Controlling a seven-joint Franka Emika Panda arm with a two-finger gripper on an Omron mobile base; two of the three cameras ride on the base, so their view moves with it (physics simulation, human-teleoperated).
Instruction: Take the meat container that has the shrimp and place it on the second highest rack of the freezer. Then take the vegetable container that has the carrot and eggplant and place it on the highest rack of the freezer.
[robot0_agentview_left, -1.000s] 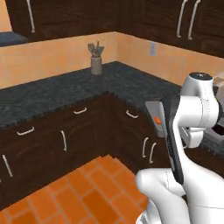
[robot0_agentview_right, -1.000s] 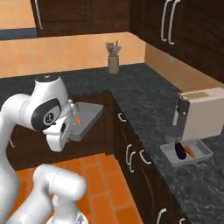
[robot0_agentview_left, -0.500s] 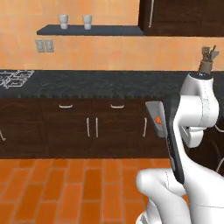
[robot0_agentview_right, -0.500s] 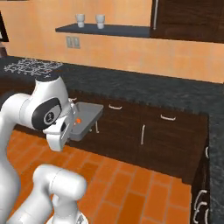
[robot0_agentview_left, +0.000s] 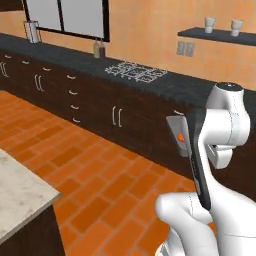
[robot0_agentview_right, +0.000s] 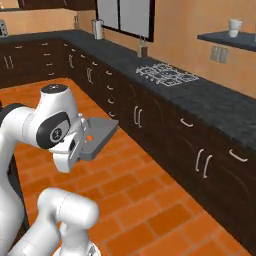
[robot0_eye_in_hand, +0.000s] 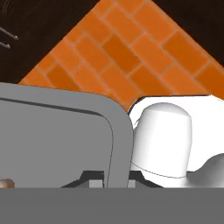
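Note:
The meat container (robot0_agentview_right: 100, 135) is a flat grey tray held out in front of the arm over the brick floor, with the small orange-red shrimp (robot0_agentview_right: 89, 138) lying in it. From the left base view the meat container (robot0_agentview_left: 178, 131) is seen nearly edge-on, the shrimp (robot0_agentview_left: 180, 136) a small orange spot on it. My gripper (robot0_eye_in_hand: 105, 177) is shut on the near rim of the meat container (robot0_eye_in_hand: 57, 140), which covers the lower left of the hand view. The freezer, carrot and eggplant are out of view.
A long dark counter (robot0_agentview_right: 200, 97) with a stovetop (robot0_agentview_left: 136, 72) and dark cabinets (robot0_agentview_left: 120, 115) runs along the orange wall. A shelf (robot0_agentview_left: 215, 35) holds two cups. A pale island corner (robot0_agentview_left: 20, 195) juts in at the lower left. Orange brick floor (robot0_agentview_right: 150, 195) lies between.
The whole scene has swung sideways in both base views, so the base has turned. The tray stays in the same place against the arm, still gripped.

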